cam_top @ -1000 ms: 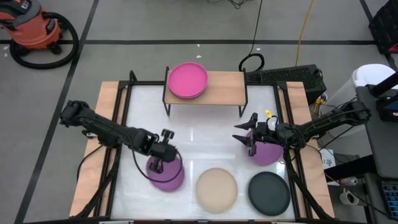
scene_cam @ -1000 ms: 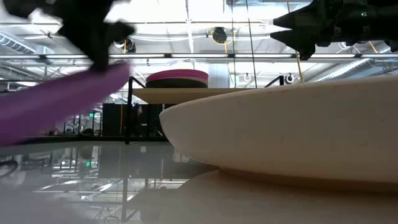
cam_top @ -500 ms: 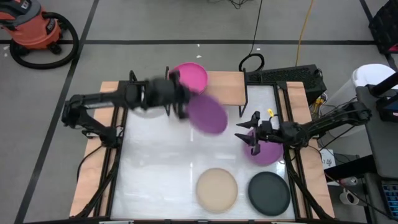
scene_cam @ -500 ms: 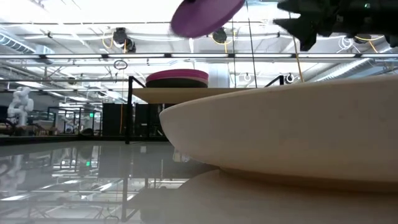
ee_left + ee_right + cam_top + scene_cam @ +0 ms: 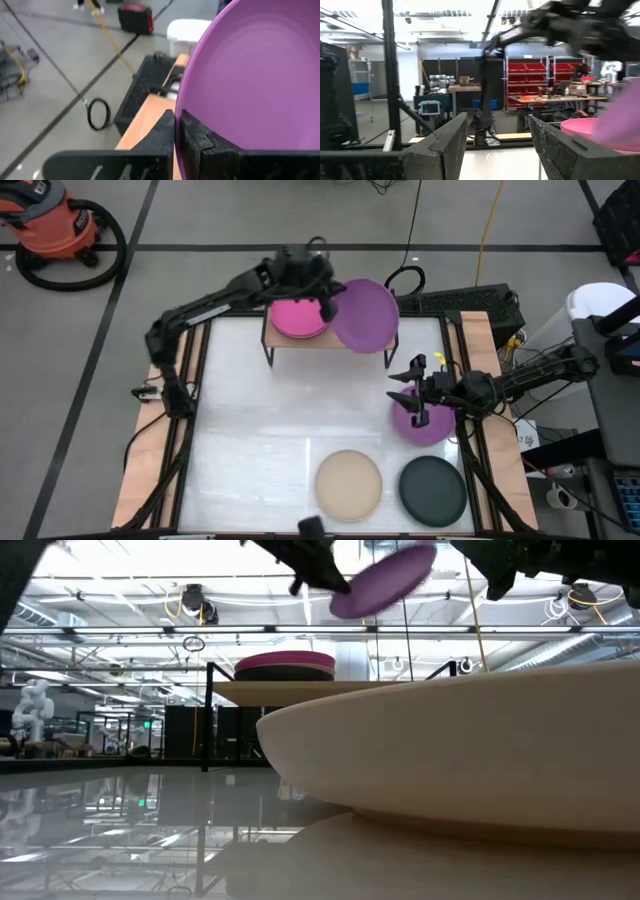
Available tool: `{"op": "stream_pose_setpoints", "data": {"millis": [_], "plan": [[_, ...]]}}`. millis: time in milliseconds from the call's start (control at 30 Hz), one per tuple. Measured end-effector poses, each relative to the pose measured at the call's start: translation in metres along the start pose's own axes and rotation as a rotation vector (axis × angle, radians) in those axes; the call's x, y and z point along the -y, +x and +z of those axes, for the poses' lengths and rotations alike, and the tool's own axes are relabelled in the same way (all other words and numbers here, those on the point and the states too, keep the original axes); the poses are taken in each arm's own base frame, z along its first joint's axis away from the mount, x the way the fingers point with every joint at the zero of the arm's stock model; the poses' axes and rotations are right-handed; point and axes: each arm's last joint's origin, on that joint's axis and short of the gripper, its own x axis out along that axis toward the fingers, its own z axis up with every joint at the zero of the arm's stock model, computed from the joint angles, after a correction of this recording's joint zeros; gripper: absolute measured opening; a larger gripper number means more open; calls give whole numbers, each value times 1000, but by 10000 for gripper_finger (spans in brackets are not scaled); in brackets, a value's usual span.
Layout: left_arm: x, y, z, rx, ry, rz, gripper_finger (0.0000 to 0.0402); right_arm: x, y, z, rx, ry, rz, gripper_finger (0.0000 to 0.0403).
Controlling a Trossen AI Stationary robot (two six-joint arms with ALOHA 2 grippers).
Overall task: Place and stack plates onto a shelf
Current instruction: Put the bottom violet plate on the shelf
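Altogether two purple plates (image 5: 363, 316) — one beige (image 5: 349, 483).

Shelf (image 5: 385, 340) partly hidden under held purple plate (image 5: 364, 315), beige plate (image 5: 470, 750) cropped in low view

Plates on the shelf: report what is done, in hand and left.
Done: a hot pink plate tops a small stack on the shelf. In hand: the left gripper holds a purple plate above the shelf. Left: a second purple plate under the open right gripper, plus the beige plate and dark grey plate on the table.
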Motion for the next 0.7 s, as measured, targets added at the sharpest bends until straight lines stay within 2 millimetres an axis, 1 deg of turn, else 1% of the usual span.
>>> {"op": "stream_pose_setpoints", "data": {"millis": [167,333,467,600,700], "plan": [[-26,29,-5,-87,-81,6,10,-2,-1,2,15,5,54,196],[-43,54,-23,-152,-157,-54,10,-3,-3,7,54,-34,66,196],[-55,62,-32,-171,-179,-52,10,-3,-6,12,82,-69,63,196],[-58,69,-39,-195,-165,-55,15,-2,-7,14,94,-98,55,196],[-59,68,-39,-191,-144,-61,20,-2,-7,14,94,-125,46,196]]}}
